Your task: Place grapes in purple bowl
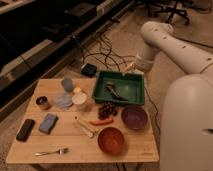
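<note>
White arm (172, 46), pale claw (112, 91) over tray (134, 89)

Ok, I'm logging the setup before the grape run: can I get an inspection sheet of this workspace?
Surface: wooden table, crowded.
Job's things: grapes on the table, just left of the purple bowl; bowl looks empty.
Clutter: green tray, orange bowl, chili, fork, can, white cup.
Grippers: gripper raised by the tray, behind the grapes.
Cables: black cables on the floor behind the table.
Surroundings: shelving at left, office chair at back.
</note>
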